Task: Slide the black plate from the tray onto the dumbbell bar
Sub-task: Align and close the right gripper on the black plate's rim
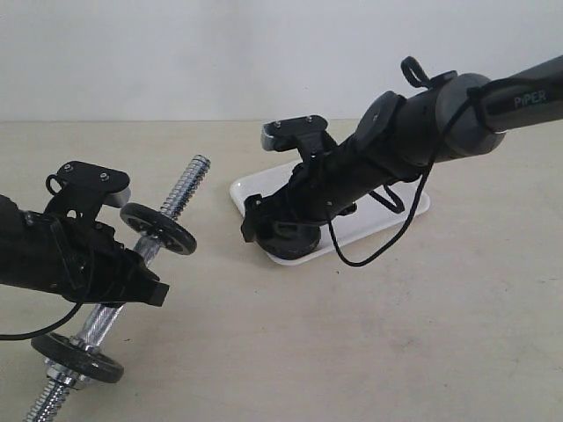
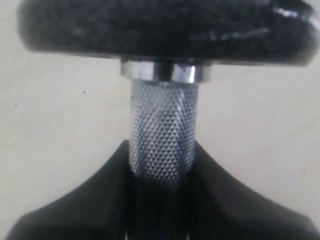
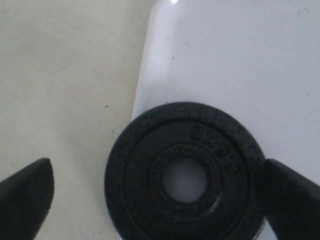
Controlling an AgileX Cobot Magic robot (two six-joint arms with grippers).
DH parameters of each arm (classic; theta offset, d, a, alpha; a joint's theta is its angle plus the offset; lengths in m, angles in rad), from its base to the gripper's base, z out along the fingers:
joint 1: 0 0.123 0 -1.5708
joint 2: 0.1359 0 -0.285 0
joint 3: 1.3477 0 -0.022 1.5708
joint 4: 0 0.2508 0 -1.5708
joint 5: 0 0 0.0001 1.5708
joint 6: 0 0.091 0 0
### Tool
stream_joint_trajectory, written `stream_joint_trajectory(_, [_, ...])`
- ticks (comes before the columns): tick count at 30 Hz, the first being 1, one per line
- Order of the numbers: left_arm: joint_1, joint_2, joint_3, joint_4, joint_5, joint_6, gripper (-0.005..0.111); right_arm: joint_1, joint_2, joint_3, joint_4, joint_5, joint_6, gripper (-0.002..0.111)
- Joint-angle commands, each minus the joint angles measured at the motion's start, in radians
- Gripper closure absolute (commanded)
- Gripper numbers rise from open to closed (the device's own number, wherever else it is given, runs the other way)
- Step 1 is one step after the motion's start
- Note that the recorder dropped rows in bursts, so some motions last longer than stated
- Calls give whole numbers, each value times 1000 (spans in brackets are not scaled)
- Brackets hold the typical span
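Observation:
The small black plate [image 3: 185, 175] lies flat on the white tray [image 3: 240, 60], at the tray's edge beside the table. My right gripper [image 3: 160, 200] stands open around it: one finger [image 3: 292, 200] sits at the plate's rim, the other [image 3: 27, 195] is well clear of it over the table. In the exterior view this gripper [image 1: 286, 236] reaches down onto the front left corner of the tray [image 1: 391, 211] and hides most of the plate. My left gripper [image 2: 161, 165] is shut on the knurled middle of the dumbbell bar [image 2: 162, 130], which it holds tilted [image 1: 180, 195].
Two wider black discs sit on the bar, one [image 1: 158, 229] above my left gripper [image 1: 141, 283] and one [image 1: 77, 358] below it. The bar's upper threaded end points toward the tray. A loose black cable [image 1: 378, 251] hangs from the right arm.

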Motion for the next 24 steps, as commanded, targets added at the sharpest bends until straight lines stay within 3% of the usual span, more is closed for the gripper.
stream_joint_trajectory(1, [-1,-46,-30,-26,-75,5,103,1,22,-4,-12,6,-1,3])
stream_joint_trajectory(24, [-1,-46,-30,-26,-78,5,103,1,23,-6,-51,-13,11,3])
